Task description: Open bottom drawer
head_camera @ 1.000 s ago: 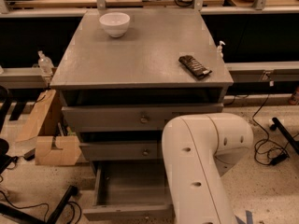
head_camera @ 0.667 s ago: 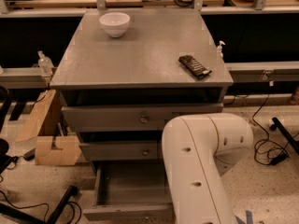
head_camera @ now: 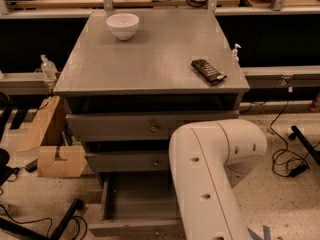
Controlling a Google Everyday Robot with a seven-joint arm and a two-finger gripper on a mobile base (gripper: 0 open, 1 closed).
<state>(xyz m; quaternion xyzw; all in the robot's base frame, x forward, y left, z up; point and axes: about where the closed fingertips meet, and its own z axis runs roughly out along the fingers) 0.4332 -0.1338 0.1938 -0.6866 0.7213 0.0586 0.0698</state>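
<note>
**At the foot of the grey cabinet: the bottom drawer stands open**

Out of view, somewhere past the lower edge where the arm leaves the picture, is the gripper. Whether its jaws are wide or narrow I cannot tell. Only the thick white robot arm [head_camera: 210, 184] shows, bent at a round elbow in front of the cabinet's right side.

Just left of the arm, the bottom drawer [head_camera: 130, 228] is pulled out toward the camera. Its shallow grey tray is open to view, and the arm covers its right part.

Above it, the mid-sized grey drawer front [head_camera: 120, 162] and the tall grey top drawer front [head_camera: 115, 127] sit much further back.

On the flat grey cabinet top [head_camera: 150, 64], a round white bowl [head_camera: 122, 25] stands at the back left. A dark rectangular packet [head_camera: 208, 71] lies near the right front edge, well apart from the bowl.

A brown cardboard box [head_camera: 55, 156] stands on the floor left of the cabinet.
</note>
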